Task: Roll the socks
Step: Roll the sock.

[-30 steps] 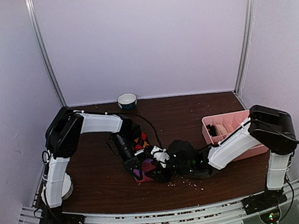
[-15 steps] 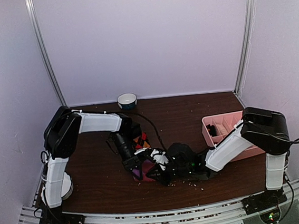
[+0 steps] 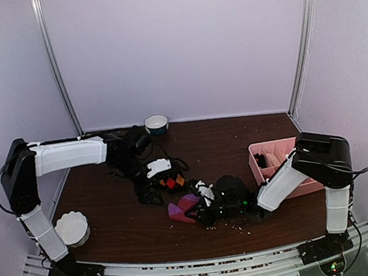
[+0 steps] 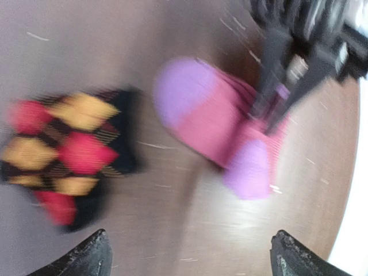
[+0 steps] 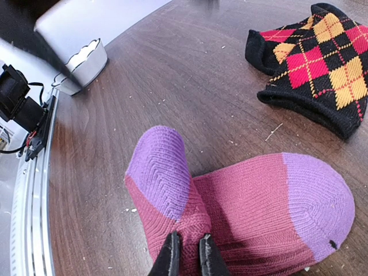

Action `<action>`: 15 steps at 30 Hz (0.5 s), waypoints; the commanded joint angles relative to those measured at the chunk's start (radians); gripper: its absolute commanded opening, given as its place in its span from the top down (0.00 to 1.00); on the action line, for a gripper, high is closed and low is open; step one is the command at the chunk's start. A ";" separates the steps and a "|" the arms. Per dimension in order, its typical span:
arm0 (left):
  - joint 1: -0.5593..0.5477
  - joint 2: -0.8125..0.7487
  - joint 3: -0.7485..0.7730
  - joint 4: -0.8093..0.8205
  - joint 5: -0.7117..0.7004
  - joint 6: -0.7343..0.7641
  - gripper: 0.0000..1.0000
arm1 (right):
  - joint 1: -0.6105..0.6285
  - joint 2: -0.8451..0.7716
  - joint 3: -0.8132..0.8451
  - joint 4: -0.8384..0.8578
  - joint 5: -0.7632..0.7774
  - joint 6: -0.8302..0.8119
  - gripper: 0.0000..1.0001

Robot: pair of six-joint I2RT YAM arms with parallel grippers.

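Layout step: right gripper (image 5: 187, 254) clenches magenta sock (image 5: 247, 195) near table (image 3: 236, 139) front edge; left gripper (image 4: 190, 256) hangs spread, empty, above argyle sock (image 4: 63, 155). Next, likely: overlap, roll.

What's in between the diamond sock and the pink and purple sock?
Only bare brown table with a few pale specks. The right wrist view shows that gap between the diamond sock and the pink and purple sock.
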 commanded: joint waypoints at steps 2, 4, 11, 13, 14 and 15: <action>0.067 0.043 0.025 0.063 -0.044 0.046 0.02 | -0.028 0.059 -0.054 -0.208 -0.015 0.030 1.00; 0.070 0.029 0.014 0.074 0.026 0.092 0.02 | -0.038 0.061 -0.054 -0.234 -0.024 0.036 1.00; -0.072 -0.118 -0.143 0.211 0.071 0.322 0.02 | -0.069 0.098 -0.032 -0.324 -0.049 0.072 1.00; -0.118 -0.112 -0.141 0.206 0.066 0.373 0.03 | -0.079 0.106 -0.032 -0.334 -0.053 0.104 1.00; -0.139 -0.100 -0.136 0.203 0.056 0.393 0.06 | -0.083 0.112 -0.030 -0.340 -0.056 0.118 1.00; -0.155 -0.084 -0.127 0.197 0.051 0.413 0.10 | -0.086 0.117 -0.027 -0.356 -0.055 0.129 1.00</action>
